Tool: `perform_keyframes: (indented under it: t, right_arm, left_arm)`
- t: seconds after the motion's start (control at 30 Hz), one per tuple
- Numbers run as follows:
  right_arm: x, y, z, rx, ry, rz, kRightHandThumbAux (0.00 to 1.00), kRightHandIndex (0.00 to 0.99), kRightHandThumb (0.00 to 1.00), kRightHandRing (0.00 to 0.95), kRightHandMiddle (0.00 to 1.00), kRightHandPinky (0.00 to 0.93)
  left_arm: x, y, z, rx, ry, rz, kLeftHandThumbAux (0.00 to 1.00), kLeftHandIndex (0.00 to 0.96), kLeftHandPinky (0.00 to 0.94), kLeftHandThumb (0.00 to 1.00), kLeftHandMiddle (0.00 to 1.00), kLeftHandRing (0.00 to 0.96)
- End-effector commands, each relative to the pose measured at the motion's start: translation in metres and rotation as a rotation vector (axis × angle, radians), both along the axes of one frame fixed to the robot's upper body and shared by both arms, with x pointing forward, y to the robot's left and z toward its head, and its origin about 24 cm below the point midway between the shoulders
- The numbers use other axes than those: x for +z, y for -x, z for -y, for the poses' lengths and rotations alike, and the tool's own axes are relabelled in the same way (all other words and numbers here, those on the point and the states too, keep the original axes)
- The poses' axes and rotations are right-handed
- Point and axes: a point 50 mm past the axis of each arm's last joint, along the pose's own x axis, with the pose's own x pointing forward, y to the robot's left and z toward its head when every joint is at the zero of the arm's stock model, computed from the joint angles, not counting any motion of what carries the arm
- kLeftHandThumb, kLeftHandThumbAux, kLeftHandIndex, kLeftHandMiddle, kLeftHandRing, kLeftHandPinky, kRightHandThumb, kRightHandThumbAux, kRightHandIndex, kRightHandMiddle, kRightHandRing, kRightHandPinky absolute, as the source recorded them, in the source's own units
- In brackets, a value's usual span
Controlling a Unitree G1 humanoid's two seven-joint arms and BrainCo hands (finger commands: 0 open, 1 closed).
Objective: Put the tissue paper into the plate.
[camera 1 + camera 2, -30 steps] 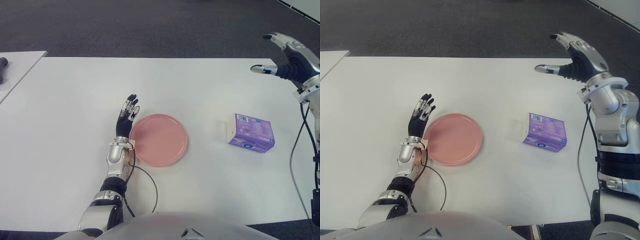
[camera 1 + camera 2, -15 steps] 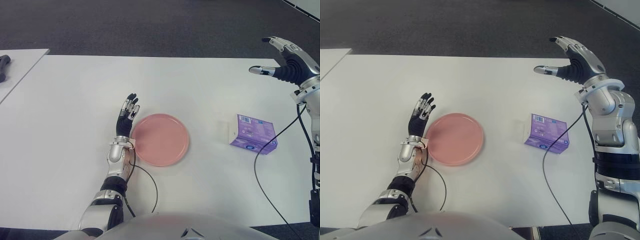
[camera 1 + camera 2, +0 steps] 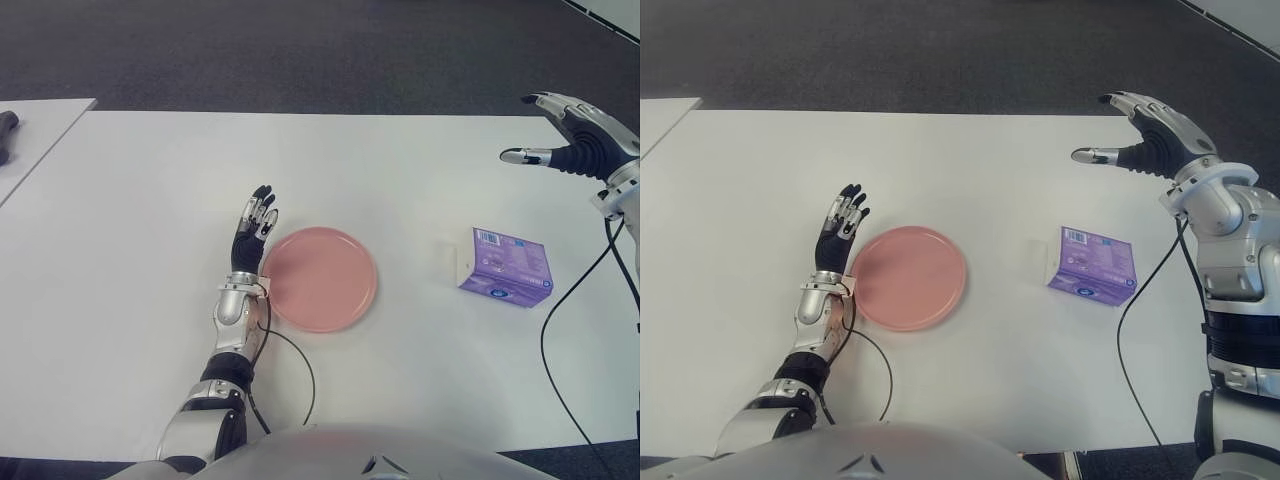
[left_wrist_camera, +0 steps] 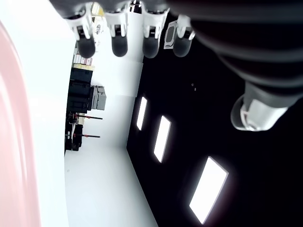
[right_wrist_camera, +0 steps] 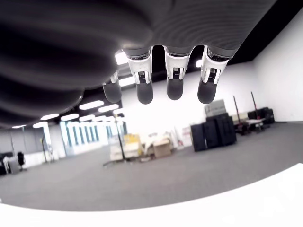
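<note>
Both hands [image 3: 839, 235] [image 3: 1150, 140] empty, fingers spread.

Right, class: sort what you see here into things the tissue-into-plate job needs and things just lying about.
Belongs to the job:
- purple tissue pack, on the white table
- pink plate, nothing in it
- right hand, open, raised beyond the pack
- left hand, open, beside the plate's left

Lying about:
- dark object on the side table
- black cable
</note>
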Motion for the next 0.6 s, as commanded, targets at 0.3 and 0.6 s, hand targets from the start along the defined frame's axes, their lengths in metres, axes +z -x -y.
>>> perform_keyframes:
  t: [0.3, 0.6]
  right_arm:
    - [-0.0067, 0.0068, -0.0041, 0.006, 0.036, -0.073, 0.257, 0.000, 0.461, 0.000, 0.000, 0.000]
    - [-0.0065, 0.0098, -0.0053, 0.002, 0.107, -0.104, 0.220, 0.000, 0.495, 0.000, 0.000, 0.000]
  left_arm:
    - [-0.0162, 0.0121, -0.0046, 0.025, 0.004, -0.077, 0.445, 0.000, 0.000, 0.021, 0.000, 0.000]
    - [-0.0134, 0.0086, -0.0057, 0.038, -0.002, -0.066, 0.442, 0.000, 0.000, 0.029, 0.000, 0.000]
